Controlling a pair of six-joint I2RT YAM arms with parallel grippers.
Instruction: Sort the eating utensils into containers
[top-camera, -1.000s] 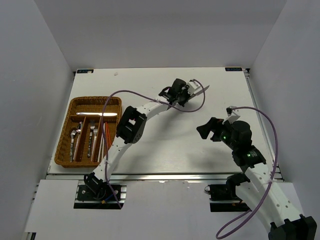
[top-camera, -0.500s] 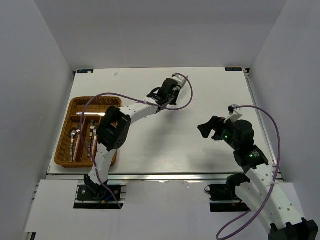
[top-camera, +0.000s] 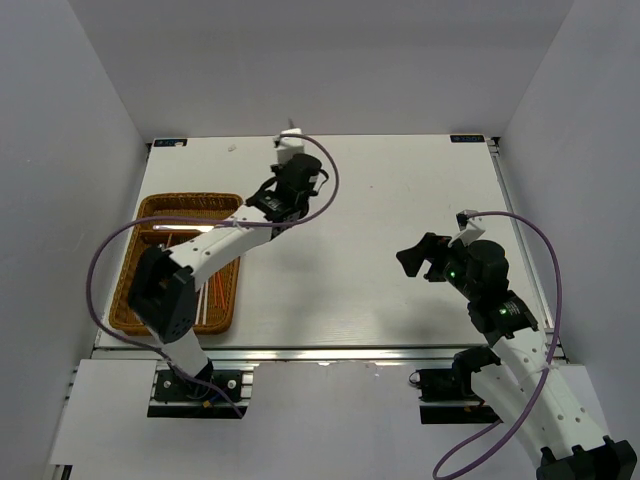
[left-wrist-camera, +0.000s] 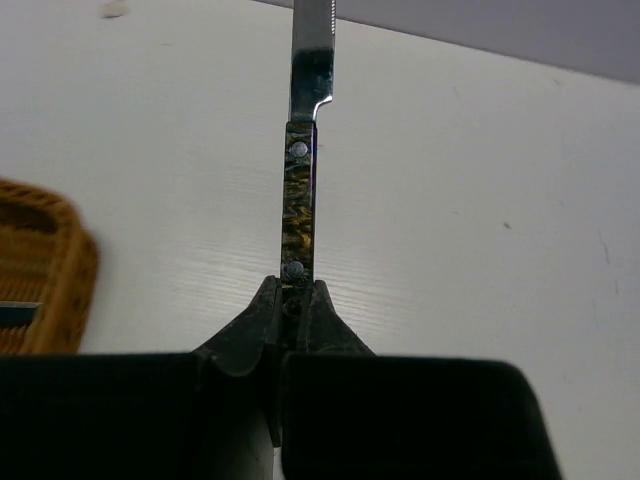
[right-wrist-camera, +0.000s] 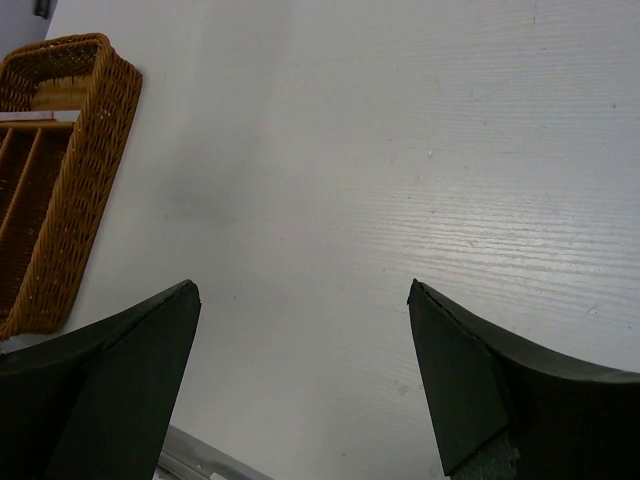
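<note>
The knife (left-wrist-camera: 300, 205), with a dark mottled handle and two rivets, is pinched by its butt end in the left gripper (left-wrist-camera: 293, 298), whose jaws press together on it. Handle and silver blade run straight out ahead of the fingertips, above the white table (left-wrist-camera: 480, 200). To the left of those jaws, and slightly behind the tips, a corner of the wicker tray (left-wrist-camera: 55, 265) shows in the left wrist view. Seen from above, the tray lies near that gripper on its left, partly covered by the left arm, with red chopsticks (top-camera: 214, 293) showing in one long slot. The right gripper (right-wrist-camera: 300, 370) hangs well apart from the knife. Its jaws are spread wide with only bare table between them, and the tray is far off to their left.
</note>
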